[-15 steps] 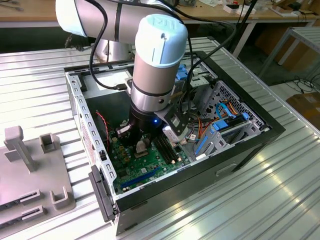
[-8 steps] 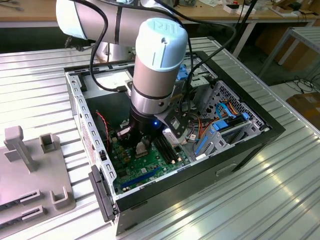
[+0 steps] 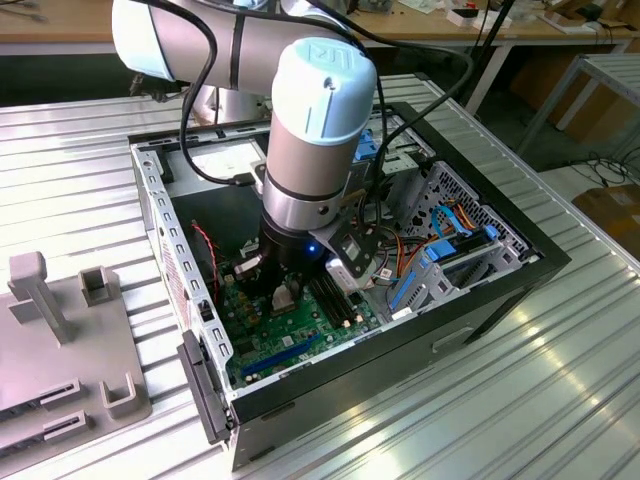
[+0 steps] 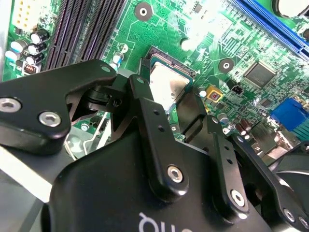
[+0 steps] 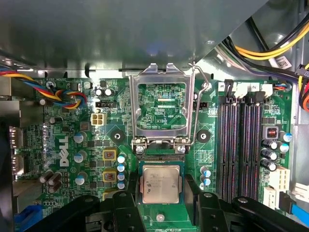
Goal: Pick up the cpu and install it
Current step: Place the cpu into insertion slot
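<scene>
The cpu, a small square chip with a silver-grey top, lies level over the open socket on the green motherboard. My gripper reaches down into the computer case, and its black fingers flank the chip on two opposite sides, shut on it. In the second wrist view the cpu sits between the two fingers of the gripper, right at the socket rim. In the exterior view the gripper stands low over the board.
The socket's metal load frame is flipped open beyond the socket, its lever raised. Black memory slots run beside it. Coloured cables and a drive cage crowd the case. A grey fixture lies at the exterior view's left.
</scene>
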{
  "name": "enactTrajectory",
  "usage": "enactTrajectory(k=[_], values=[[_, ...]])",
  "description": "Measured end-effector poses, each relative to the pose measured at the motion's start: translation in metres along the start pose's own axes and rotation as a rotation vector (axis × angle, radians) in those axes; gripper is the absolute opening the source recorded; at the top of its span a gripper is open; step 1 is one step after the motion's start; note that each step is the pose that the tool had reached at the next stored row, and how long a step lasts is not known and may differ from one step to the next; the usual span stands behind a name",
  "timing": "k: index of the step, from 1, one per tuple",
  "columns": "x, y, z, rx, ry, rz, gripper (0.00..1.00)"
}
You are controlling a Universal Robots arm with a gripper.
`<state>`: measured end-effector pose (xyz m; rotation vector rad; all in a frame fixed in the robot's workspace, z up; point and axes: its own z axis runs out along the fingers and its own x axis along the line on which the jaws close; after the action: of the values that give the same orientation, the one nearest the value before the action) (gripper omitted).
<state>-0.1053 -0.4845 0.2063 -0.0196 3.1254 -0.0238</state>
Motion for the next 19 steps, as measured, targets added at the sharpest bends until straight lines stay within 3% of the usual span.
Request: enactTrajectory(k=[19], values=[[-0.0009, -0.0002, 0.0045, -0.0014, 0.0000, 0.005, 0.47]])
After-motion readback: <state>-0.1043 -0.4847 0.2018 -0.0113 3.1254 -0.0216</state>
